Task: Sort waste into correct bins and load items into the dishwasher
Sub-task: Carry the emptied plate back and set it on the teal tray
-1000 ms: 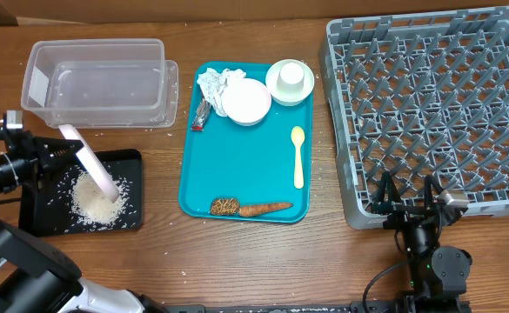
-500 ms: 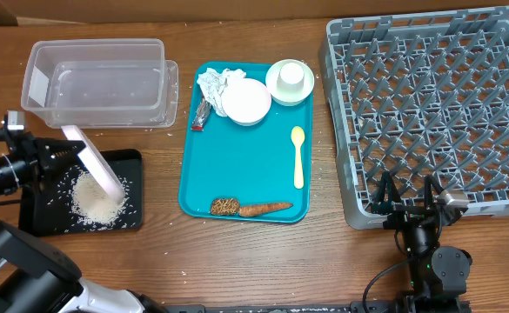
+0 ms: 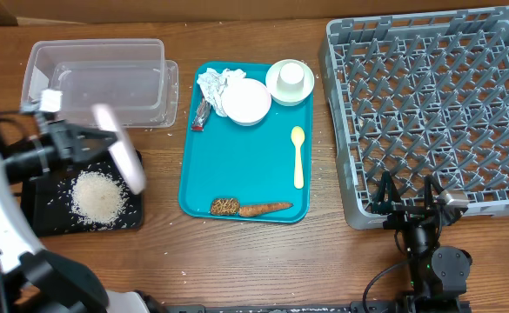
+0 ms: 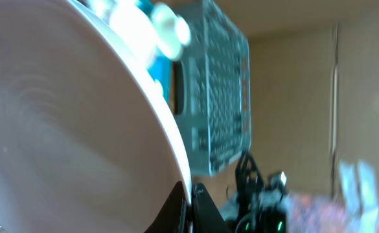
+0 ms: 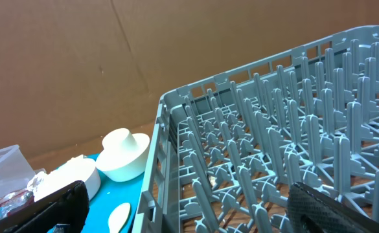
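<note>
One plate (image 3: 122,162) is in hand. The left gripper (image 3: 87,144) is pinched tight on its rim, and the plate hangs tilted on edge over the black tray (image 3: 80,229). Seen from overhead, its long axis runs about 11 to 5 o'clock.

I judge the teal tray to be its destination. The rack lies at 3 o'clock from the plate, well apart, with the teal tray (image 3: 245,165) between them. The right gripper (image 3: 405,202) sits at the rack's 6 o'clock edge, jaws spread wide and holding nothing. The right arm is therefore much nearer the rack.

Containers:
- **Black tray:** a rice (image 3: 96,196) heap and loose grains.
- **Tub (image 3: 97,87), at the black tray's 12 o'clock:** I see nothing in it.
- **Teal tray:** napkin (image 3: 217,83), wrapper (image 3: 201,114), bowl (image 3: 247,101), cup (image 3: 289,80), spoon (image 3: 298,158), chunk (image 3: 225,206) and carrot stick (image 3: 267,209).
- **Rack:** no dishes.
</note>
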You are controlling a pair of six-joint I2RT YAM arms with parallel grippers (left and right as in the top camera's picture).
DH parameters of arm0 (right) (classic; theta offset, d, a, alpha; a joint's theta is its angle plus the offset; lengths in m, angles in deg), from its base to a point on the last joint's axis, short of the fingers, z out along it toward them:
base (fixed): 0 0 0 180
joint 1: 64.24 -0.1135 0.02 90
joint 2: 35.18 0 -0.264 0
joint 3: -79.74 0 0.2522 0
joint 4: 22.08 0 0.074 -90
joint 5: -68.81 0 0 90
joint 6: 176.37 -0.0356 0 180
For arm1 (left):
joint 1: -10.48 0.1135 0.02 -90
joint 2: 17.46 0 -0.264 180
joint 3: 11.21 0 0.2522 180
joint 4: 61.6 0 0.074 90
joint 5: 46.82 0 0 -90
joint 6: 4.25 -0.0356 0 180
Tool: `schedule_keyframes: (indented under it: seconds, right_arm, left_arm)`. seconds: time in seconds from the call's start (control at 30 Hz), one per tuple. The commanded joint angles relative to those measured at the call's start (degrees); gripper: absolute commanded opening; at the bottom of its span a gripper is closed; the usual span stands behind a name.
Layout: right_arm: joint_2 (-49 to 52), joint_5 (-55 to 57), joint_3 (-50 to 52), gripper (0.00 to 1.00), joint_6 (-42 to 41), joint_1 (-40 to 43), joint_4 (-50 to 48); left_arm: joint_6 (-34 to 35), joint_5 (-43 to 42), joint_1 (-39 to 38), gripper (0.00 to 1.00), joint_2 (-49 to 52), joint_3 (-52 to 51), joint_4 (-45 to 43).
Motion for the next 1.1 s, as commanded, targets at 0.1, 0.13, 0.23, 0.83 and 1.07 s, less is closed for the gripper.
schedule_keyframes:
  seconds: [0.1,0.13,0.23,0.83,1.07]
  right_arm:
    - [-0.7,0.1,0.6,1.0,0.3,-0.4,-0.4]
    - [-0.7,0.1,0.6,1.0,0.4,-0.4,-0.4]
    - [-0.7,0.1,0.6,1.0,0.4,-0.4,-0.4]
    - [-0.7,0.1,0.6,1.0,0.3,-0.4,-0.4]
    - [-0.7,0.1,0.6,1.0,0.4,-0.4,-0.4]
  left_arm:
    - [10.9,8.7,-21.0,0.04,-3.3,0.0,-8.9]
    - [20.4,17.6,-26.8,0.04,-3.2,0.0,-13.4]
    - [36.7,38.0,-38.5,0.04,-3.2,0.0,-20.2]
    - [57.9,72.3,-73.7,0.04,10.7,0.0,-34.8]
    - [57.9,73.3,-73.8,0.04,17.5,0.0,-34.9]
